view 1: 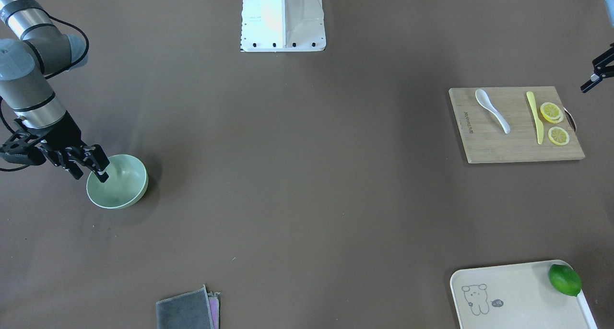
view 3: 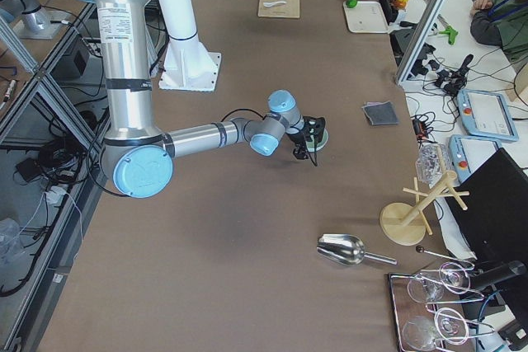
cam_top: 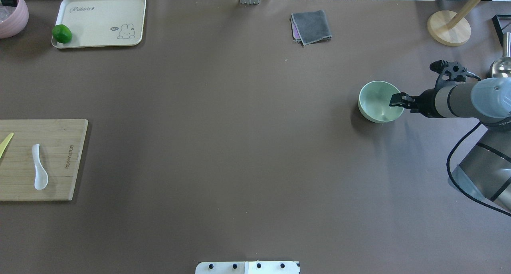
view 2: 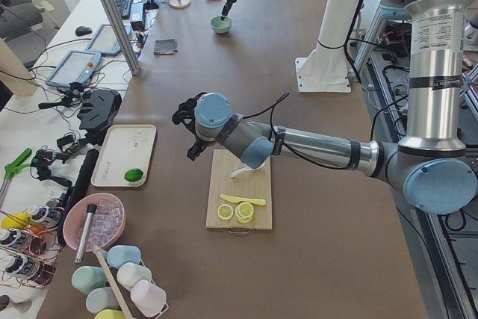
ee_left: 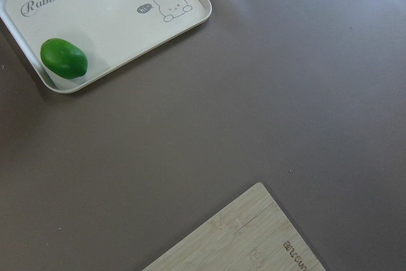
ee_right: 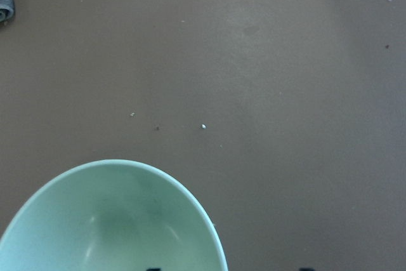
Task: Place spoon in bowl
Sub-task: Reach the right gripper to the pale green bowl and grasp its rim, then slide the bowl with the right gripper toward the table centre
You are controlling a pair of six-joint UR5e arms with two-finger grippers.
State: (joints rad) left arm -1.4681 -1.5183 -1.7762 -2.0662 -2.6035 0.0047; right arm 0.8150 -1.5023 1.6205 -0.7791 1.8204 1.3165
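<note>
Overhead exterior view puts the right gripper point(cam_top: 396, 100) at the bowl point(cam_top: 375, 106), far out on the robot's right. Its jaws stand apart, one finger inside the rim and one outside, clamping nothing. The left gripper point(view 1: 591, 76) hangs just off the far edge of the cutting board point(view 1: 484, 146), with its two dark fingers spread and nothing between them. The spoon point(view 1: 492, 110) lies flat on that board, well apart from the bowl. Beside it are a yellow knife point(view 1: 535, 118) and lemon slices point(view 1: 551, 112). The table point(view 1: 307, 175) is matte brown. It also carries a cream tray point(view 1: 518, 295) holding a lime point(view 1: 564, 279), and a folded grey cloth point(view 1: 184, 312). A metal scoop point(view 3: 342, 249) and a wooden rack point(view 3: 417, 212) stand towards one end. A cluttered workbench point(view 3: 487, 113) runs alongside.
</note>
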